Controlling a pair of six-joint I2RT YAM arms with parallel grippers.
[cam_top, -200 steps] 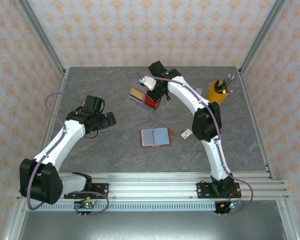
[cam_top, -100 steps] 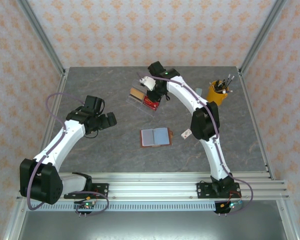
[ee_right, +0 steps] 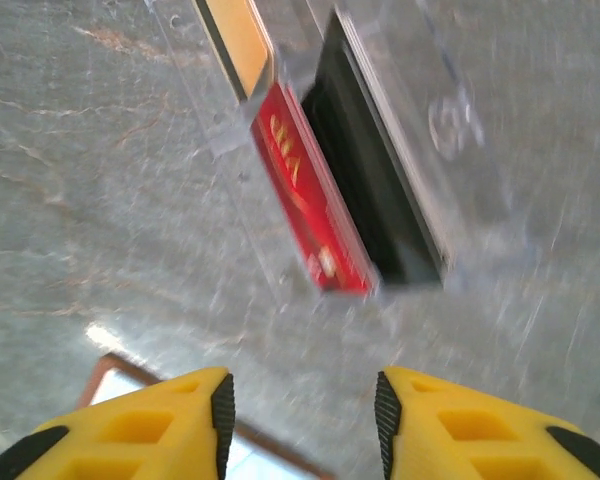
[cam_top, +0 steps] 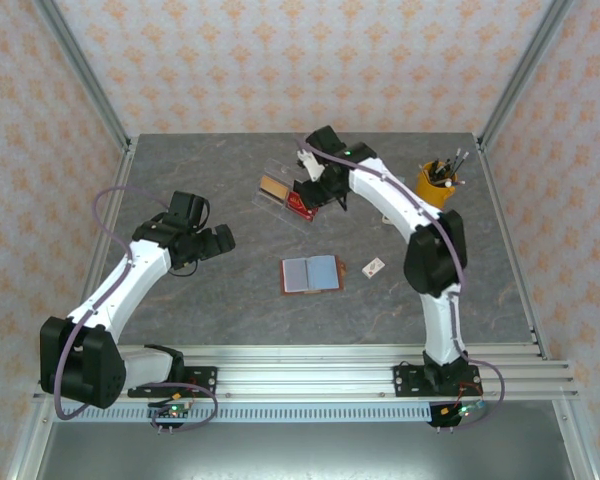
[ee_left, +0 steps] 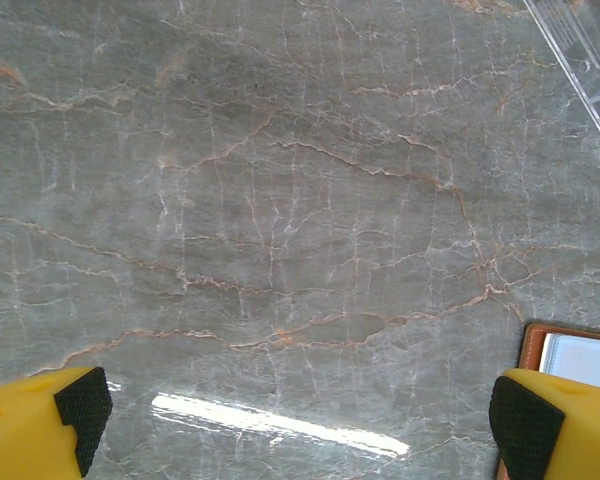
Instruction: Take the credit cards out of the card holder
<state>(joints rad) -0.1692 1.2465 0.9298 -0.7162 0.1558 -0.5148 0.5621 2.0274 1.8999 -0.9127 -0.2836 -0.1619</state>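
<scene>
The card holder (cam_top: 310, 273) lies open mid-table, blue-grey pockets up; its corner shows in the left wrist view (ee_left: 570, 350) and the right wrist view (ee_right: 130, 385). Three credit cards stand in the clear acrylic tray (cam_top: 280, 205): a tan one (ee_right: 238, 40), a red one (ee_right: 310, 205) and a black one (ee_right: 375, 200). My right gripper (ee_right: 300, 420) hovers just short of the tray's near end (cam_top: 318, 192), open with nothing between its fingers. Left of the holder, my left gripper (cam_top: 205, 240) hangs wide open over bare table (ee_left: 300, 420).
A small white tag (cam_top: 374, 266) lies right of the card holder. A yellow cup of pens (cam_top: 437, 183) stands at the back right. The tray's edge (ee_left: 580, 50) crosses the top right of the left wrist view.
My right gripper has gone from shut to open and drawn back from the tray. The right arm's elbow swung rightward. The left arm has not moved.
</scene>
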